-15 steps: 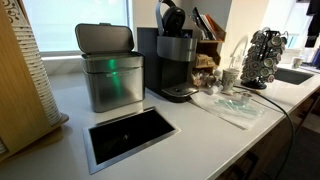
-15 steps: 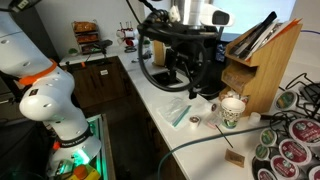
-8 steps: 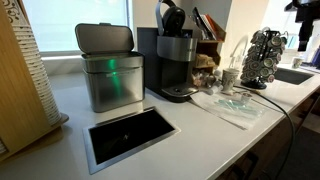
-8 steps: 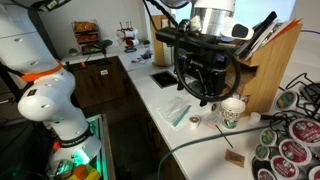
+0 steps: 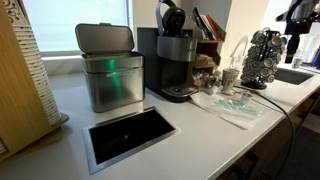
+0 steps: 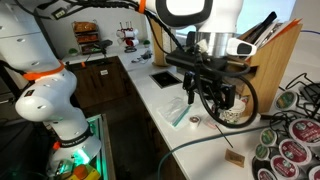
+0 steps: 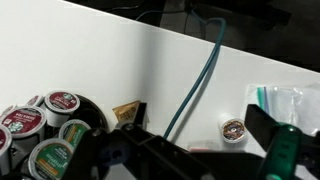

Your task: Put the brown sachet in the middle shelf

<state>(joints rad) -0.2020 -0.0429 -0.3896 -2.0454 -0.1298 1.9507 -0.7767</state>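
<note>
The brown sachet (image 6: 235, 157) lies flat on the white counter next to the pod carousel (image 6: 292, 142). It also shows in the wrist view (image 7: 127, 113). My gripper (image 6: 214, 97) hangs open and empty above the counter, a little short of the sachet. In the wrist view the open jaws (image 7: 198, 125) frame a loose pod and a green cable, with the sachet just left of them. The brown wooden rack (image 6: 262, 68) stands behind the coffee machine (image 5: 172, 62). Its middle shelf (image 5: 208, 60) holds small items.
A loose pod (image 7: 234, 129) and a green cable (image 7: 195, 85) lie on the counter between the jaws. A clear plastic bag (image 6: 178, 114) and a paper cup (image 6: 232, 113) are near the gripper. A steel bin (image 5: 110, 72) and a counter opening (image 5: 130, 133) are further along.
My gripper has come down and moved toward the pod carousel a little, and is still well above the counter. It stays open. The sachet has not moved.
</note>
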